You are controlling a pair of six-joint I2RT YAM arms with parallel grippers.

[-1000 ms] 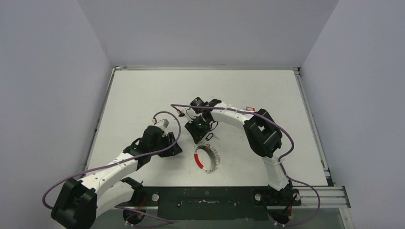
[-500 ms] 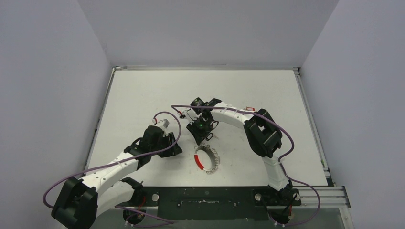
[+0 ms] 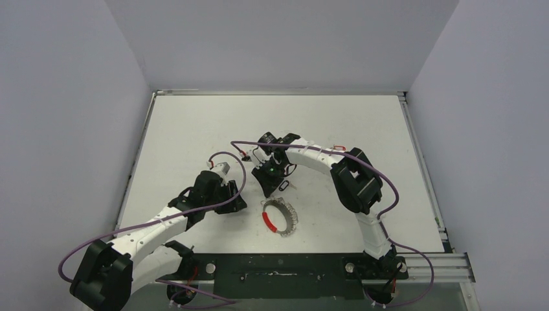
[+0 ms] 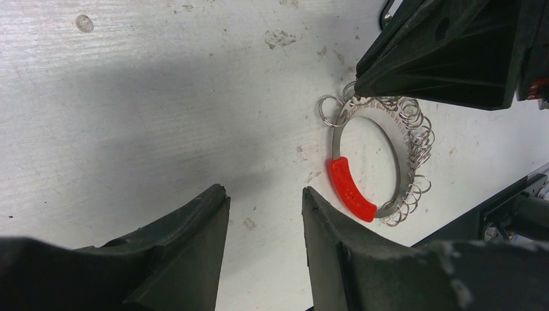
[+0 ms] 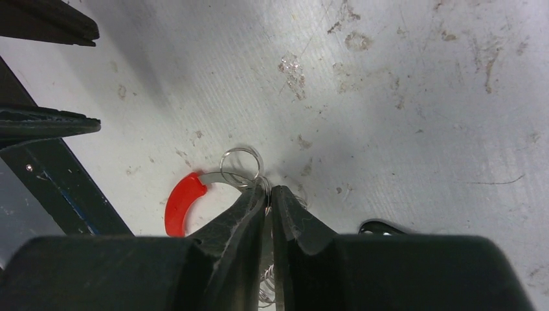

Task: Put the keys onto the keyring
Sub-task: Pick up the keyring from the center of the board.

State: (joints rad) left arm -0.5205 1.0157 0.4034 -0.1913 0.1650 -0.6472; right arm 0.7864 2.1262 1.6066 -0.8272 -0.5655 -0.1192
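The right arm's jaws are closing together on the rim of the keyring (image 5: 178,204), which is lying flat on the table (image 3: 194,123). A loose key (image 3: 283,186) is lying just beside them. The left arm's jaws are hovering nearby, spread and empty.

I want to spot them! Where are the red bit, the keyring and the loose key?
red sleeve (image 4: 350,190): left wrist view, its middle.
keyring (image 4: 335,139): left wrist view, bare metal band.
loose key (image 3: 283,185): top view, dark looped head.
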